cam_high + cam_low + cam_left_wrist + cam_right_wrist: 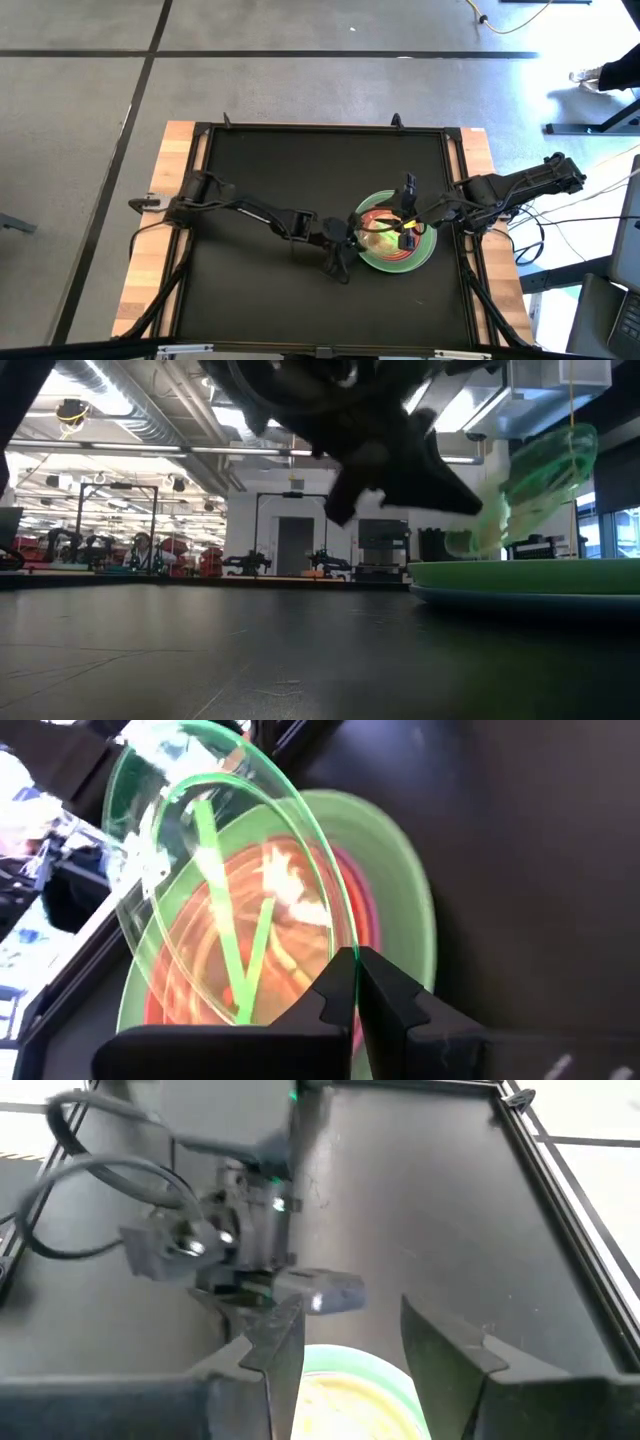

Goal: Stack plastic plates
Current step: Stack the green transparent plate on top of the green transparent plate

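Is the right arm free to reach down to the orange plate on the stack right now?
Probably not: the left claw holds a clear green-striped dish tilted over the orange plate, covering much of it, though the open right claw hovers just above the stack.

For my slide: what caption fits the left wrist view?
Left hand holds a clear green-striped dish tilted over the stacked plates.

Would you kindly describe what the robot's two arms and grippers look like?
Both arms are dark, slim and jointed, with black cables running along them. The left gripper has two black angular fingers. The right gripper has dark wedge-shaped fingers, and orange-red and yellow marks show beside it from above.
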Controlling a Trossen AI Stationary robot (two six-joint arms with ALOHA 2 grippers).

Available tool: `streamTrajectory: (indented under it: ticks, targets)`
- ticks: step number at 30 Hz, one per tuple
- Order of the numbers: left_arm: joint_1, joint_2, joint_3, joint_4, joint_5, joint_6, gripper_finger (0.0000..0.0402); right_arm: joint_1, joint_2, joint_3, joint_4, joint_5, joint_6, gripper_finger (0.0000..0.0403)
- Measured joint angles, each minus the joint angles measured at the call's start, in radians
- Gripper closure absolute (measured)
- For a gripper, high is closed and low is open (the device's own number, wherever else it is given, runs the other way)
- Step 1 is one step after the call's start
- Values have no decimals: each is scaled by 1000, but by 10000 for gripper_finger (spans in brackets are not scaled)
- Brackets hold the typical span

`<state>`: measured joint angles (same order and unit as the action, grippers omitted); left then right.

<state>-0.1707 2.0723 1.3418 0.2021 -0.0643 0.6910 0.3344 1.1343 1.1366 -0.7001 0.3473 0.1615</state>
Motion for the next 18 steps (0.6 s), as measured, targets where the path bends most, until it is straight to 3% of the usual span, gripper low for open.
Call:
streamTrajectory:
  ticks: [9, 15, 18]
  targets:
    - [28, 67, 0, 79, 0, -1, 393, 0, 0, 0, -14, 0, 10, 244]
    - [19, 66, 0, 84, -4, -7, 353, 0, 0, 0, -15, 0, 10, 244]
    - [-7, 58, 0, 78, -76, -8, 333, 0, 0, 0, -15, 0, 10, 244]
